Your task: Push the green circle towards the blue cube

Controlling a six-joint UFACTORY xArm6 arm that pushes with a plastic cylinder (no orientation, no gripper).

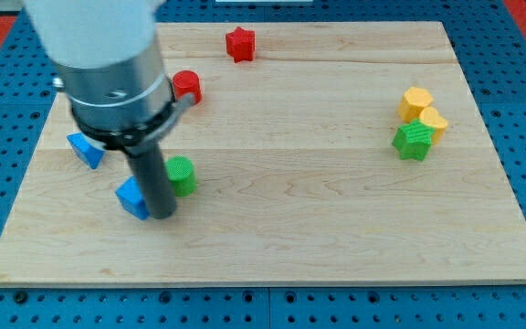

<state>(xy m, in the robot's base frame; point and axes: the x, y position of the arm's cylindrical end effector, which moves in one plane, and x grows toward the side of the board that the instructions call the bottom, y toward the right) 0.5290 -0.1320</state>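
Note:
The green circle (182,175) lies on the wooden board at the view's lower left. The blue cube (131,198) sits just left and slightly below it, partly hidden by my rod. My tip (162,215) rests on the board between them, touching or nearly touching the cube's right side and just below-left of the green circle. The rod and the arm's grey body rise up to the view's top left.
A blue triangle-like block (86,149) lies at the left edge. A red circle (186,86) and a red star (239,44) lie at the top. Two yellow blocks (415,101) (434,122) and a green star (413,142) cluster at the right.

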